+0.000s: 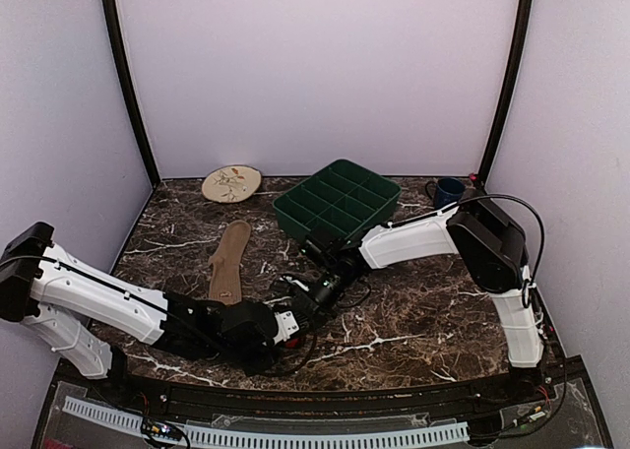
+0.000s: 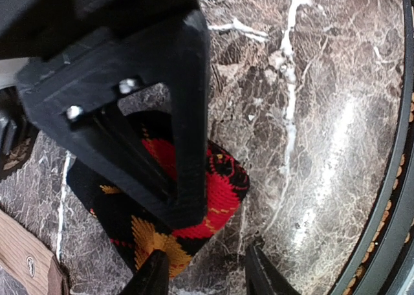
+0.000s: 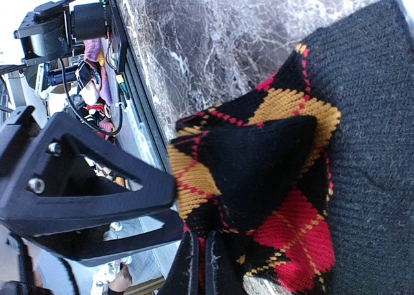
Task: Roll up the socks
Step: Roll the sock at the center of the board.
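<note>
Rolling tightly is advised: the black knitted sock with red-yellow argyle diamonds (image 3: 259, 159), towards the dark marble table's (image 1: 423, 311) front, is pinched by the shut right gripper (image 3: 204, 269); the half-open left gripper (image 2: 207, 266), empty, should be tucked underneath.

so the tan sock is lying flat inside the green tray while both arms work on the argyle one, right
No: the tan sock lies flat on the table, left of the green tray, not inside it; the top view shows it. The part about the argyle sock is right.
</note>
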You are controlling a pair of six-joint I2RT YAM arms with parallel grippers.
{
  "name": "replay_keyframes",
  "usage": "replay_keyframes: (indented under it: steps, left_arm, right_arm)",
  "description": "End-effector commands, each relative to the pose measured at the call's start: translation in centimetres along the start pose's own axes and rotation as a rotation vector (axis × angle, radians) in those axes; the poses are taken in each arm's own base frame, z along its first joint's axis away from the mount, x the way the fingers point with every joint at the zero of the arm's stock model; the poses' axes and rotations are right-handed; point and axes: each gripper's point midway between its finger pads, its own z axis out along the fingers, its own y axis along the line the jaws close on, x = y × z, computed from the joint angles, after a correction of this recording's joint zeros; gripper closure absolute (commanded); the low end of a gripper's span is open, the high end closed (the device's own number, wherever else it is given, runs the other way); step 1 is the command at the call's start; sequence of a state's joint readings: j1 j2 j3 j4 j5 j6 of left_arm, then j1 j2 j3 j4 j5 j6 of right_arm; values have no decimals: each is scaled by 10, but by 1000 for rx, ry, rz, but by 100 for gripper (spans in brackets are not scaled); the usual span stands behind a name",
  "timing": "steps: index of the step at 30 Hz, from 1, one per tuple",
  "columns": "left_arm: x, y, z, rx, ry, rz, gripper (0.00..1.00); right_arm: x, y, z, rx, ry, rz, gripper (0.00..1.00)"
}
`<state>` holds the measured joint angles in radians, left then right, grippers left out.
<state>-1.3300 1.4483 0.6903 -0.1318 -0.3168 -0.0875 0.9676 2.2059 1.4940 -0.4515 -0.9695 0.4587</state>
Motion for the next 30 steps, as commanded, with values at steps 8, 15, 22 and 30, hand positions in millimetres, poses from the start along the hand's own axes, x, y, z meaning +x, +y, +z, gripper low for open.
replay_keyframes:
  steps: [8,15,22,30]
  left_arm:
    - [-10,9,8,-81,7,94,56]
    - [-12,11,8,-95,-2,121,56]
    - [-9,3,11,-45,9,155,57]
    - [-10,-9,15,24,18,193,63]
  right_arm:
    - [5,5,-5,-23,26,-17,100]
    - [10,4,-4,-28,44,-24,100]
    - [13,7,-6,-35,54,-34,100]
    - [16,8,-6,-42,63,-39,100]
